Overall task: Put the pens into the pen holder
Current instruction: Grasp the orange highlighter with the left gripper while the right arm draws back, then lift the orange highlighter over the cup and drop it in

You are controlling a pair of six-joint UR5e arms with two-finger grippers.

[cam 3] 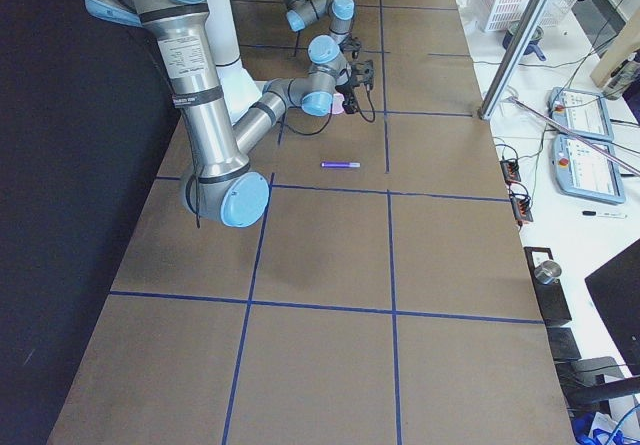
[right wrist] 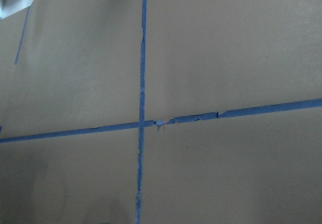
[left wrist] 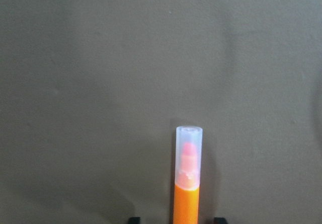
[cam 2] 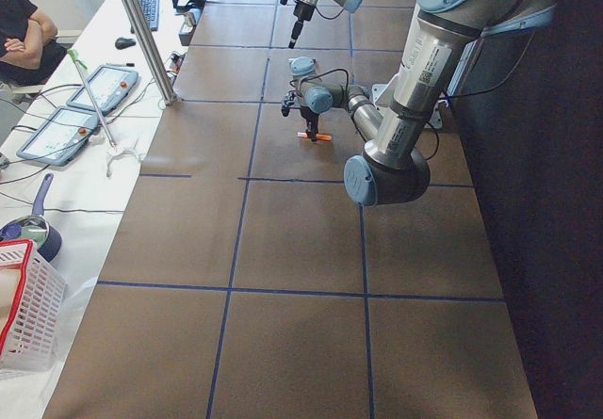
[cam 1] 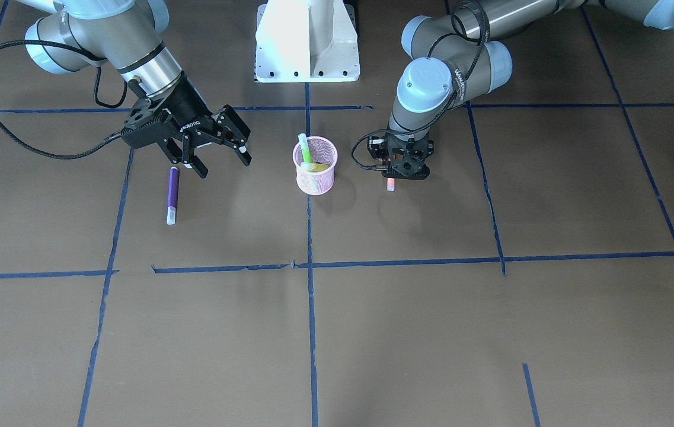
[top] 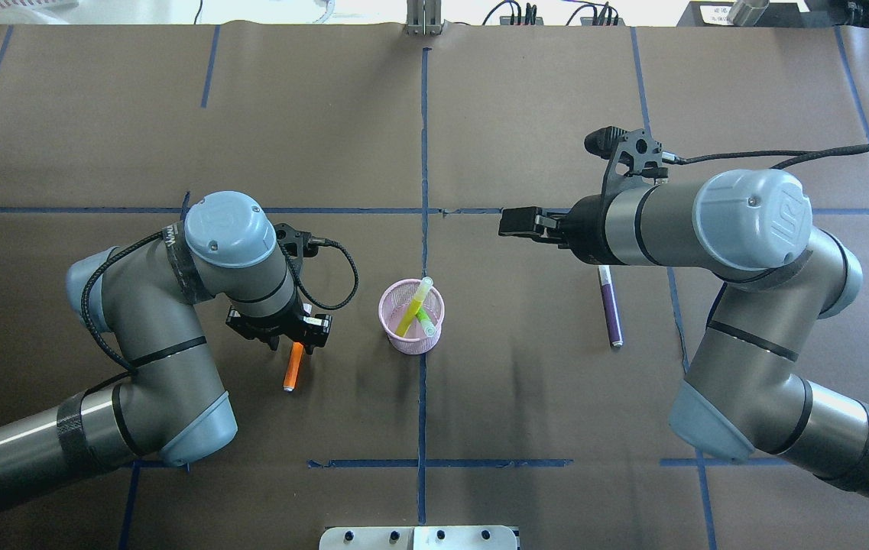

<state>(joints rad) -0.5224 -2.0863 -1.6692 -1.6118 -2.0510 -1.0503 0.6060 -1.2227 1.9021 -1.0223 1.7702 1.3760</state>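
Observation:
The pink mesh pen holder [top: 411,327] [cam 1: 315,178] stands at the table's middle with a green pen [top: 413,307] [cam 1: 304,149] leaning inside it. An orange pen [top: 293,368] [left wrist: 186,194] lies flat to the holder's left in the overhead view. My left gripper [top: 295,345] [cam 1: 397,173] points straight down over it, open, with a fingertip [left wrist: 133,220] on each side of the barrel and gaps between. A purple pen [top: 610,307] [cam 1: 172,194] lies flat under my right arm. My right gripper [cam 1: 221,161] [top: 514,221] hovers above the table near it, open and empty.
Blue tape lines [right wrist: 142,83] divide the brown table. The robot's white base plate [cam 1: 307,65] stands behind the holder. A side table in the exterior left view holds teach pendants [cam 2: 66,122] and a white basket [cam 2: 24,315]; a person [cam 2: 24,28] sits beyond.

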